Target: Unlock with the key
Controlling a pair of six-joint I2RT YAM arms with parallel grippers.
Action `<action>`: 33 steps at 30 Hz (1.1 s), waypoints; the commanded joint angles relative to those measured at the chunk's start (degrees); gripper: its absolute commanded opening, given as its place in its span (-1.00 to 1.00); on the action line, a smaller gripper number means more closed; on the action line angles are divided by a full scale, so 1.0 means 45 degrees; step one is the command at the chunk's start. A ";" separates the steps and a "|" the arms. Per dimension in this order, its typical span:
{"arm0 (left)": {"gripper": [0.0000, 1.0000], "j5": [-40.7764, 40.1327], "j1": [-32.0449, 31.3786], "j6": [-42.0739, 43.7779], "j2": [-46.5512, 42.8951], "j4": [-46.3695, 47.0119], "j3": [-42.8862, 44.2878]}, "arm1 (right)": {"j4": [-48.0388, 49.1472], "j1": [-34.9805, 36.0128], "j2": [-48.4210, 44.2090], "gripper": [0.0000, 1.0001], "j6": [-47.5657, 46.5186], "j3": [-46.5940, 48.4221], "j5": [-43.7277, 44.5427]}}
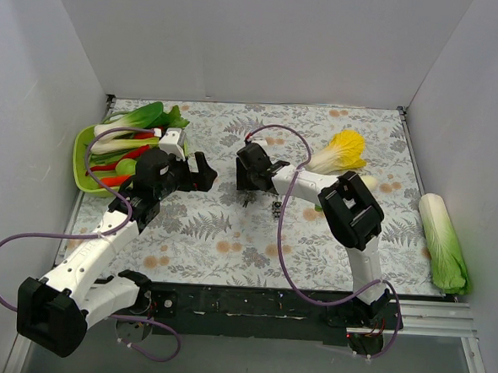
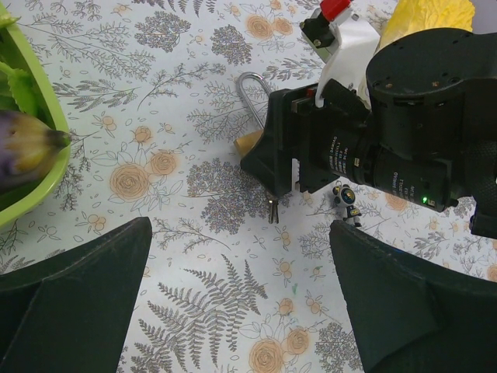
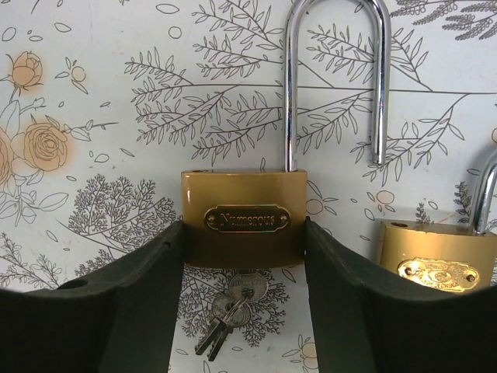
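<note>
A brass padlock (image 3: pixel 243 203) lies on the floral cloth, and my right gripper (image 3: pixel 243 233) is shut on its body, one finger on each side. Its silvery shackle (image 3: pixel 335 47) stands swung open, the free leg off to the right of the body. The key (image 3: pixel 250 285) sticks in the keyhole at the bottom of the padlock. Two more small silvery keys hang from its ring. From the left wrist, the padlock (image 2: pixel 250 141) and the dangling keys (image 2: pixel 272 210) peek out from under the right gripper. My left gripper (image 2: pixel 241 311) hovers open and holds nothing, just left of the padlock.
A second brass padlock (image 3: pixel 435 268) lies just right of the held one. A tiny toy figure (image 2: pixel 345 200) stands near the right gripper. A green tray (image 1: pixel 82 155) of vegetables sits at the far left. A yellow cabbage (image 1: pixel 340 151) lies behind the right arm, and a green one (image 1: pixel 444 241) lies at the right edge.
</note>
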 commanded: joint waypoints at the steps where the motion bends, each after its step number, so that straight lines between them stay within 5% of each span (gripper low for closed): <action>1: 0.96 -0.0073 0.0041 -0.0015 -0.0355 0.0186 -0.0127 | 0.0170 0.0008 -0.0164 0.20 -0.0196 0.0135 -0.0262; 2: 0.96 -0.0152 0.0041 -0.0112 -0.0394 0.0186 -0.0127 | 0.0327 0.0027 -0.0397 0.61 -0.0352 0.0076 -0.0458; 3: 0.96 -0.0230 0.0041 -0.0113 -0.0472 0.0224 -0.0185 | 0.0521 0.0027 -0.0554 0.80 -0.0489 -0.0021 -0.0634; 5: 0.96 -0.0445 0.0060 -0.0210 -0.0706 0.0322 -0.0263 | 0.1283 0.0027 -0.1098 0.85 -0.0743 -0.0392 -0.1122; 18: 0.96 -0.0545 0.1055 -0.1049 -0.1332 0.0771 -0.0576 | 0.2806 -0.0538 -0.4478 0.93 -0.2150 -0.1679 -0.1631; 25: 0.96 0.0628 0.3340 -0.1752 -0.0923 0.1025 -0.0615 | 0.3824 -0.3073 -0.6607 0.93 -0.2423 -0.4687 -0.2783; 33: 0.96 0.0765 0.3733 -0.0720 -0.1330 0.1083 -0.0497 | 0.3082 -0.5654 -1.0297 0.94 -0.3106 -0.7285 -0.2240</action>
